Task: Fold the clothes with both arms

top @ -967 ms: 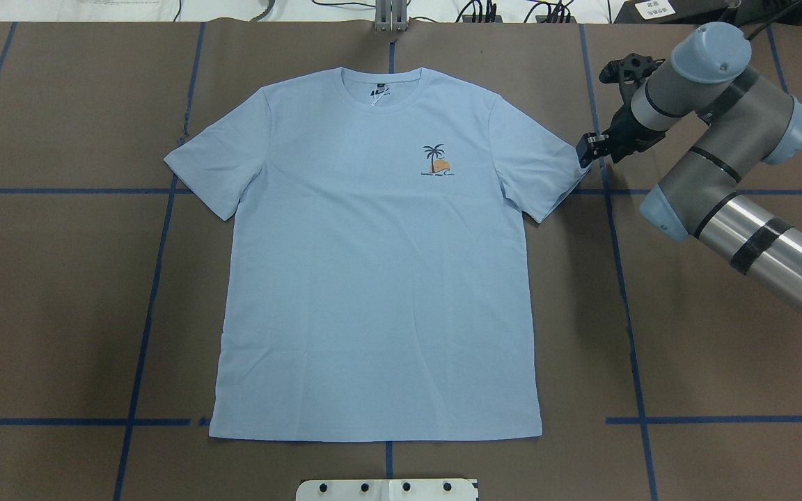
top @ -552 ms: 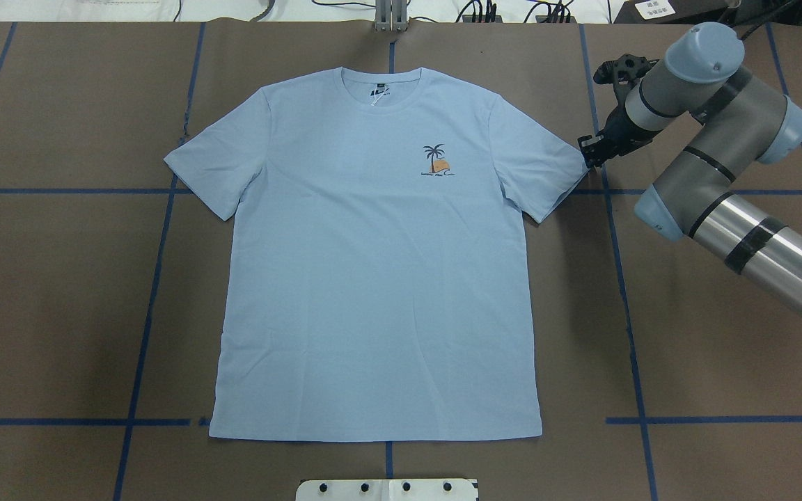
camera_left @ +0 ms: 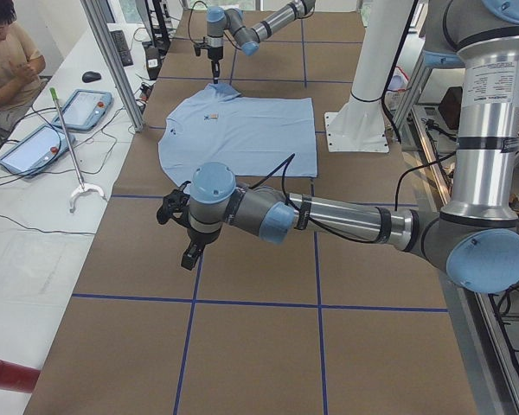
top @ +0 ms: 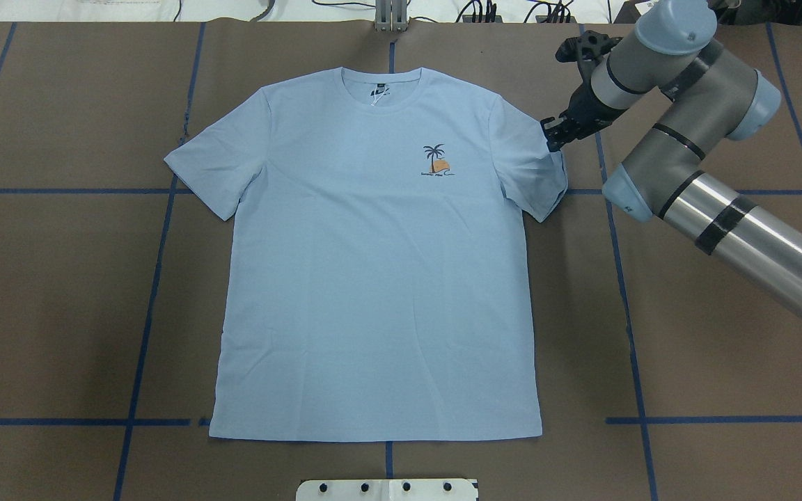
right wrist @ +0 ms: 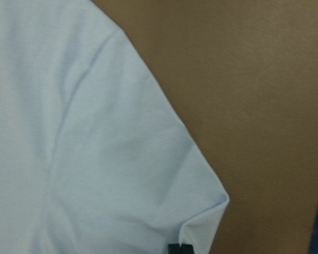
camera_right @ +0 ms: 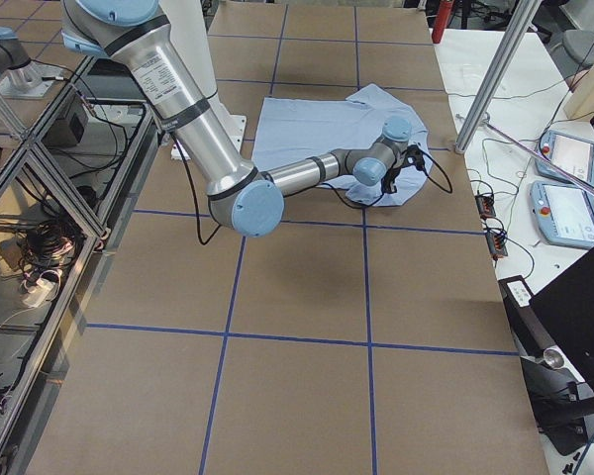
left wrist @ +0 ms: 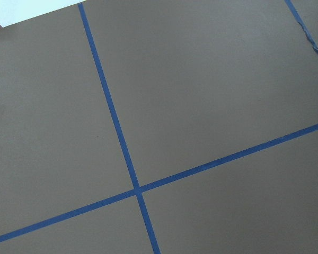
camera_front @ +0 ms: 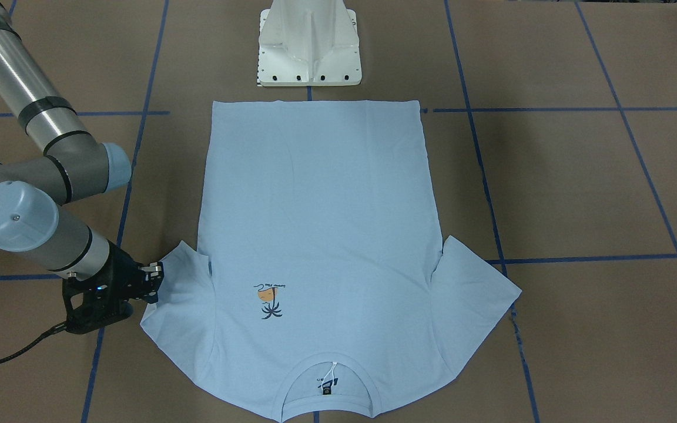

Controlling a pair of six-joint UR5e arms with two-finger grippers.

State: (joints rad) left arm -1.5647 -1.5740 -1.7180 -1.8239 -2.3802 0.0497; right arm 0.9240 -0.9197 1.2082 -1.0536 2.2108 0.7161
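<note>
1. The T-shirt [top: 373, 278] is light blue and short-sleeved. It lies front up and flat at the middle of the brown surface [top: 60, 313], with its hem nearest the robot's base and its collar at the far side.
2. The body is smooth. The sleeve [top: 216, 163] on the robot's left is spread flat. The sleeve [top: 537, 167] on the robot's right is buckled along its cuff, and its upper corner is raised.
3. The right fingers [top: 552, 139] are closed on that raised corner. In the right wrist view, a dark fingertip [right wrist: 180, 247] sits at the curled fabric edge.
4. The chest carries a small palm print [top: 436, 161] in dark and orange. The line of script beneath it is too small to read.
5. A dark neck label [top: 378, 92] sits inside the collar with a white thread hanging from it. Its lettering is illegible.
6. The left fingers [camera_left: 188, 257] appear only in the left side view, above the surface and well apart from the shirt. Whether they are open or closed cannot be told.
7. The left wrist view shows the surface and blue tape lines [left wrist: 116, 132], with a bit of the shirt at the right edge and a white and red patch at the top left.
</note>
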